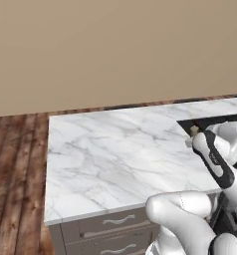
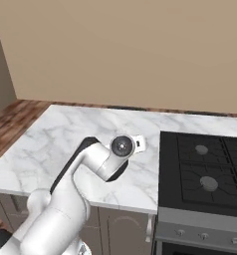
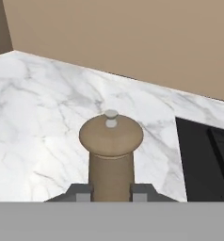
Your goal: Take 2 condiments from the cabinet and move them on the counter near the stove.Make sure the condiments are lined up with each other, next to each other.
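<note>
The end effector [image 3: 111, 192] grips the shaker [image 3: 111, 155] over the worktop [image 3: 38, 122], just left of the stove [image 3: 208, 160].

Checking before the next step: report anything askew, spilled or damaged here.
Nothing stands out. The tan wooden shaker stands upright between the gripper fingers, over the white marble counter beside the black cooktop. No spills show.

A tan wooden-looking shaker [image 3: 111, 155] with a pale grey knob is seen. The counter [image 1: 110, 154] is patterned in white marble with grey veins. The stove [image 2: 205, 172] is coloured black.
</note>
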Robot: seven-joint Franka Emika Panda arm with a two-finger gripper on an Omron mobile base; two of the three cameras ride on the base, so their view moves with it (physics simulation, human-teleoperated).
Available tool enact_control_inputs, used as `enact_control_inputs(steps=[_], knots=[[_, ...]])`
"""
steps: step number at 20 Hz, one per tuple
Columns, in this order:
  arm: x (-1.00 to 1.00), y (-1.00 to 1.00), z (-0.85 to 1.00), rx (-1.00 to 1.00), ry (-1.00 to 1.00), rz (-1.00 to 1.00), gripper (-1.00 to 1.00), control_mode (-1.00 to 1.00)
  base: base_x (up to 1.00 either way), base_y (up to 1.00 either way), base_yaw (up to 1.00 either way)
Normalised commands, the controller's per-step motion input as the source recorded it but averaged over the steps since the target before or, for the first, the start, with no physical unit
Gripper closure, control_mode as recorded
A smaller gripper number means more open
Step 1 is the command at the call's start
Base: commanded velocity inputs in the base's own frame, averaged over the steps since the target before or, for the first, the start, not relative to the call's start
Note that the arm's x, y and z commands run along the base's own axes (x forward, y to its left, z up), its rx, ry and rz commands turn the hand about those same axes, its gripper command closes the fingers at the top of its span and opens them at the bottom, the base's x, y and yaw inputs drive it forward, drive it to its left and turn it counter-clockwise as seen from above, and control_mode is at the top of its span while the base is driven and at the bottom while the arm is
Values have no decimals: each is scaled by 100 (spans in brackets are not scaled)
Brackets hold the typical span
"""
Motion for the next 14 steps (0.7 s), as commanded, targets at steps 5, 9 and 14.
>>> enact_control_inputs(steps=[5,9,14], knots=[[69,-49,-39,10,15,6,100,-100,0,0,0],[49,-40,-44,1,10,7,100,-100,0,0,0],[37,-34,-55,1,2,8,100,-100,0,0,0]])
